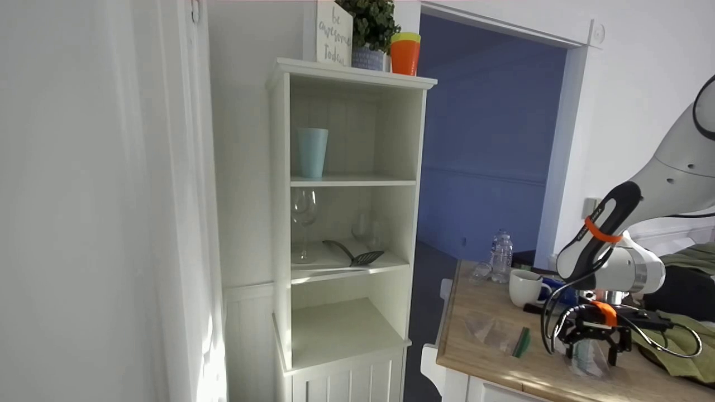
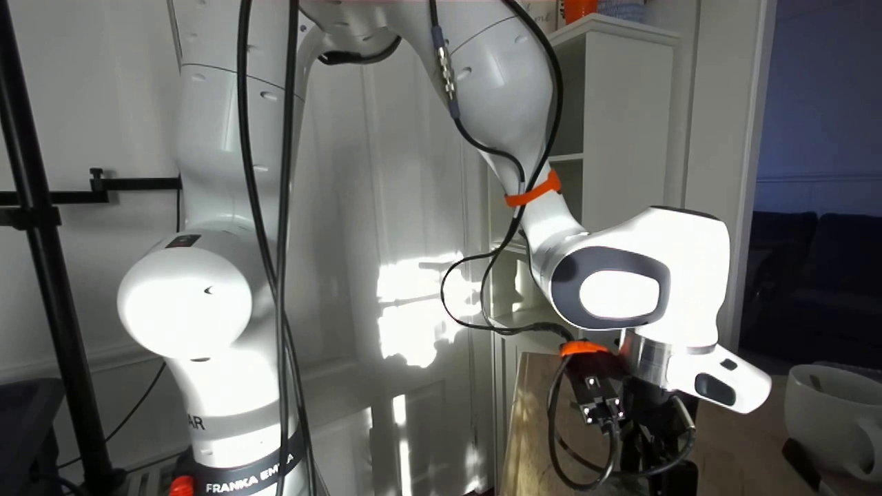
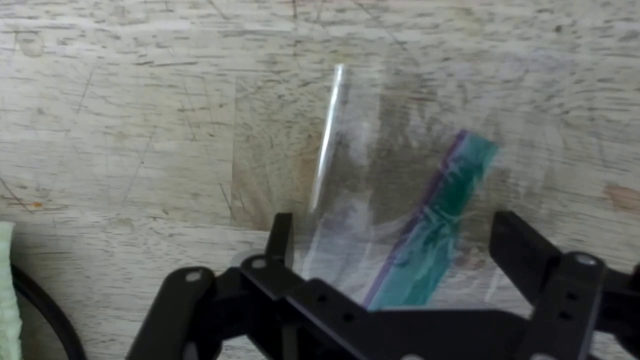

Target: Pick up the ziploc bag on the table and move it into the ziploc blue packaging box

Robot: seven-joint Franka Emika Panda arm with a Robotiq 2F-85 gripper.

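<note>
Two black fingers (image 3: 281,240) of a robot gripper (image 1: 591,354) stand parted over a transparent ziploc bag (image 3: 395,180) lying on the wooden table (image 3: 125,125), one to either side of its teal-and-purple strip (image 3: 427,220), apparently so that closing would bunch the film into a fold; smooth plastic would likely be hard to pinch by its edge. Whether the fingers touch bag or wood cannot be told. What appears to be a second bag (image 1: 491,332), with a green strip (image 1: 522,342), lies nearby in an exterior view, outside the grasp. A blue object (image 1: 568,297), possibly the packaging box, sits partly hidden behind a white mug (image 1: 523,287) and the robot arm (image 1: 670,184), perhaps set close for a short carry. An orange band (image 1: 600,233) circles the arm, presumably to keep its cables (image 2: 557,89) from snagging mid-reach
</note>
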